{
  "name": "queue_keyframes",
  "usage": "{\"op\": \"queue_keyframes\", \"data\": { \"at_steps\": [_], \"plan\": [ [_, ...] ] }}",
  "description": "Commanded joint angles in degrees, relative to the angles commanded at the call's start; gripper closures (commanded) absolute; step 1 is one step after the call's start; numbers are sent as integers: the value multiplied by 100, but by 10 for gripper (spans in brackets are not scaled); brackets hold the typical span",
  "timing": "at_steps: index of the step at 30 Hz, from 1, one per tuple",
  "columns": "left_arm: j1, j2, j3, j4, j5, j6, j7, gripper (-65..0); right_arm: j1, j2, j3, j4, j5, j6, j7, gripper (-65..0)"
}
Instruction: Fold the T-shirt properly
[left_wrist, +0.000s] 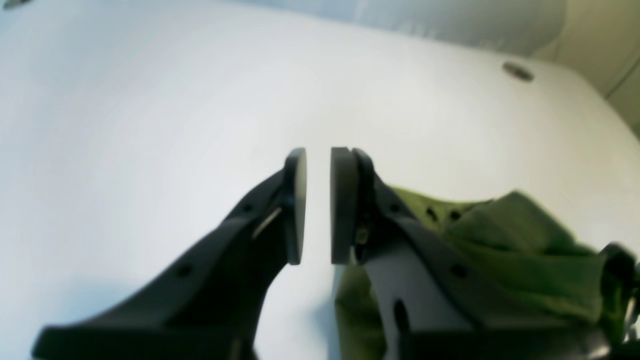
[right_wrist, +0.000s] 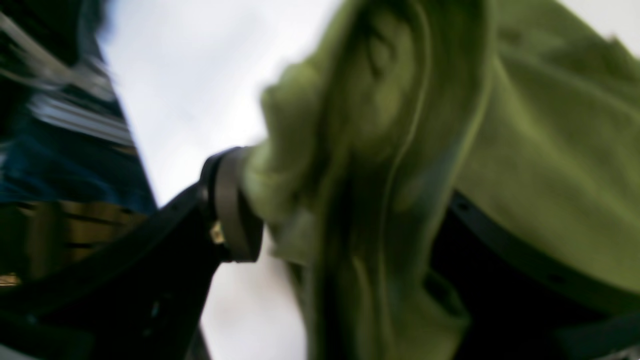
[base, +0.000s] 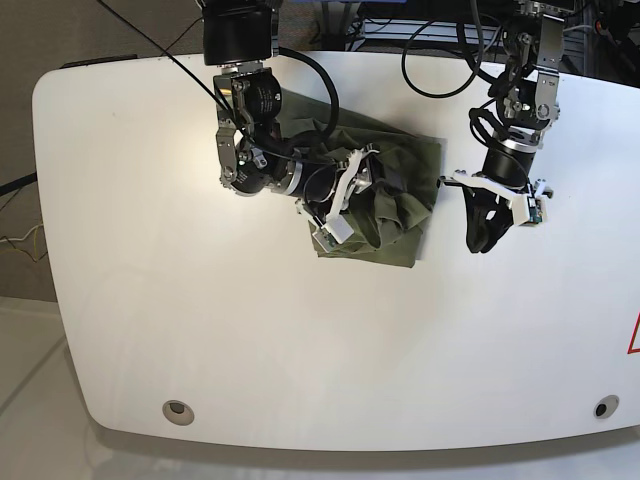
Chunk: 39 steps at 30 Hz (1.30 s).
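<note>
The olive-green T-shirt lies crumpled in a rough rectangle on the white table, at the back centre. My right gripper is buried in its middle. In the blurred right wrist view a thick bunch of the T-shirt fills the right gripper, pressing on one pad and draped over the other finger. My left gripper hangs just off the shirt's right edge. In the left wrist view the left gripper is empty, its pads a narrow gap apart, with the T-shirt beside it.
Round holes sit in the table near the front left and front right; one shows in the left wrist view. Black cables hang over the back edge. A red mark is at the right edge.
</note>
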Motion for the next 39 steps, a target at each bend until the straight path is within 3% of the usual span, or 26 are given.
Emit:
{"op": "queue_keyframes", "data": {
  "at_steps": [12,21,29,39],
  "plan": [
    [-141,-26,-18,26,0,9,44,-79,290,0,-809,18,774,0,35,-344],
    [-141,-211,-70,35,0,26,44,-79,290,0,-1169,26,844,0,132,-343],
    [-114,-202,-158,35,-9,9,44,-79,290,0,-765,26,826,0,352,-339],
    [26,-167,422,35,-18,35,44,-79,519,509,-97,255,818,0,352,-336]
  ]
}}
